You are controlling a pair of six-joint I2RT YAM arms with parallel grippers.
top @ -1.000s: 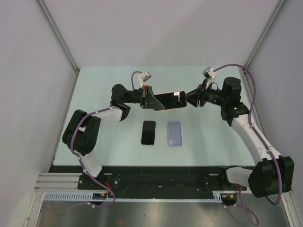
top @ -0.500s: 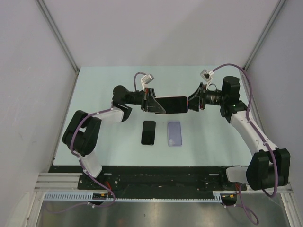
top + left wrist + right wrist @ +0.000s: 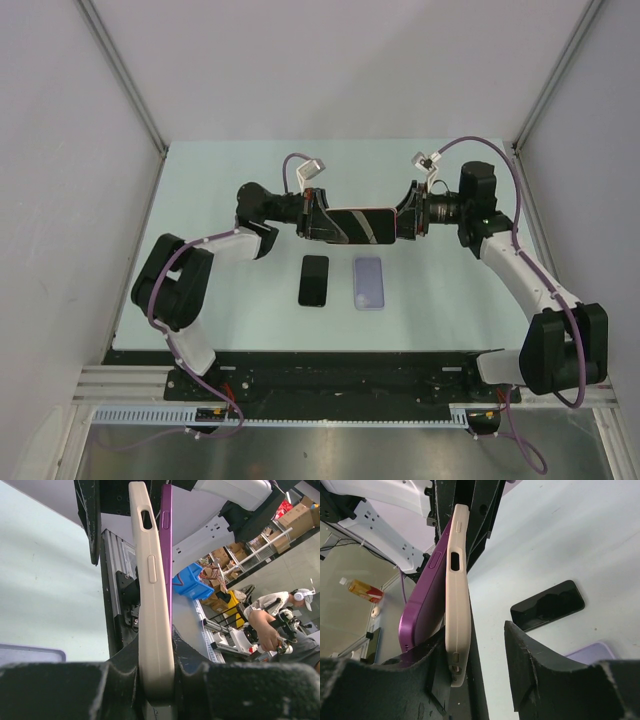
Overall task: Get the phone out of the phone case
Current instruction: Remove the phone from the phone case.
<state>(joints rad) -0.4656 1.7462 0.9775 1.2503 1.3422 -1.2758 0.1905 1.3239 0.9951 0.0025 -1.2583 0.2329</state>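
Left wrist: left gripper (image 3: 157, 680) pinches the beige phone case (image 3: 152, 605); right gripper (image 3: 472, 640) jaws stand spread around the case's opposite end.

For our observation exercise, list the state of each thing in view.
Cream case: in the air, clamped by left end effector.
Purple phone: partly out of the case.
Right end effector: open around the case's far end.
Black phone: flat on table.
Lilac case: flat on table.

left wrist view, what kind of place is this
Likely a robotics lab or workshop: shelved cardboard boxes, a blue bin, and a person in headphones working nearby.
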